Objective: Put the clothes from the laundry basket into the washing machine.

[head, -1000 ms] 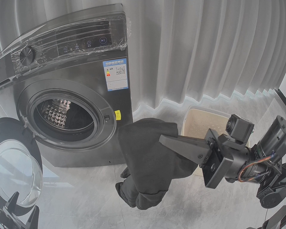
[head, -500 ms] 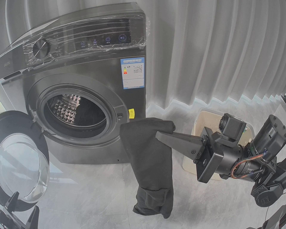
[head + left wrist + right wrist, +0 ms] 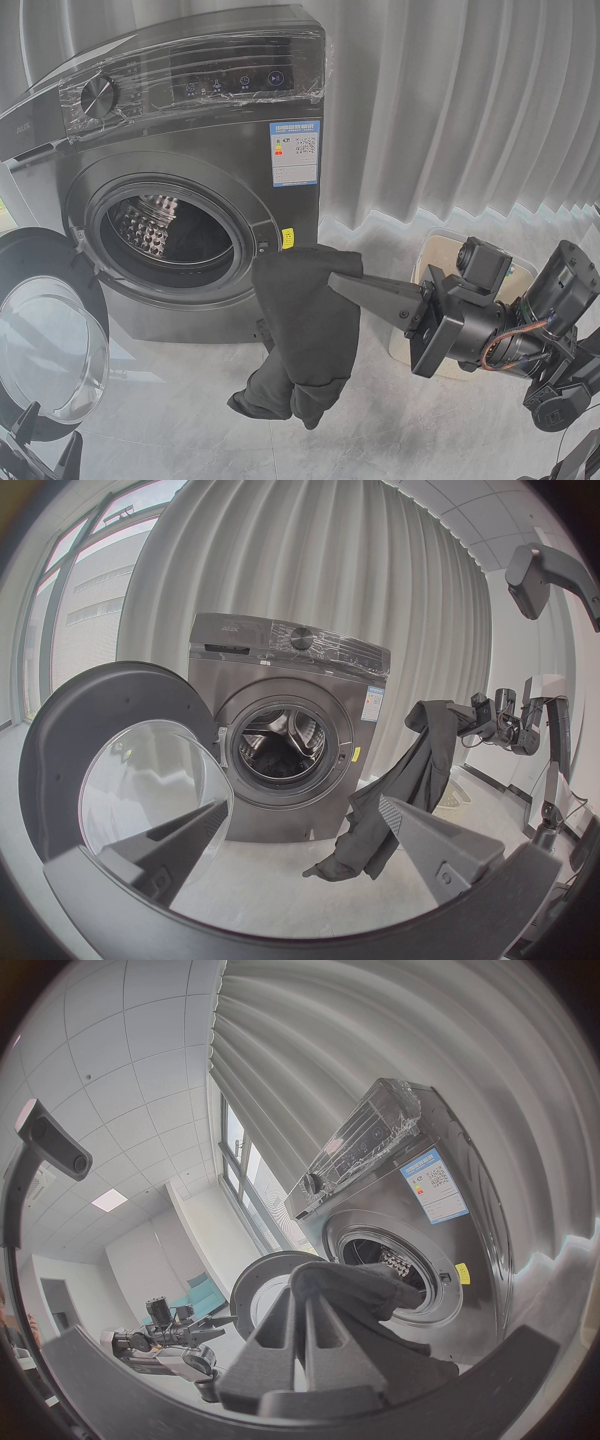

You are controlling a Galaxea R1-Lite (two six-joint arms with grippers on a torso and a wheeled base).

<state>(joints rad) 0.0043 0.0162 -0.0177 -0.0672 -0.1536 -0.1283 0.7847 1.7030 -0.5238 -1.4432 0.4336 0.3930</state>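
Your right gripper (image 3: 337, 282) is clamped on the top fold of the black garment (image 3: 306, 331). The cloth drapes over its fingertips and hangs down in front of the washing machine (image 3: 187, 144), just right of the open drum. The laundry basket (image 3: 431, 250) sits behind that arm. Your left gripper (image 3: 300, 805) is spread wide by the open door (image 3: 50, 337).

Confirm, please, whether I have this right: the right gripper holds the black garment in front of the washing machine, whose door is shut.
Not quite: the door stands open, as the head view shows. The right gripper does hold the black garment in front of the washing machine.
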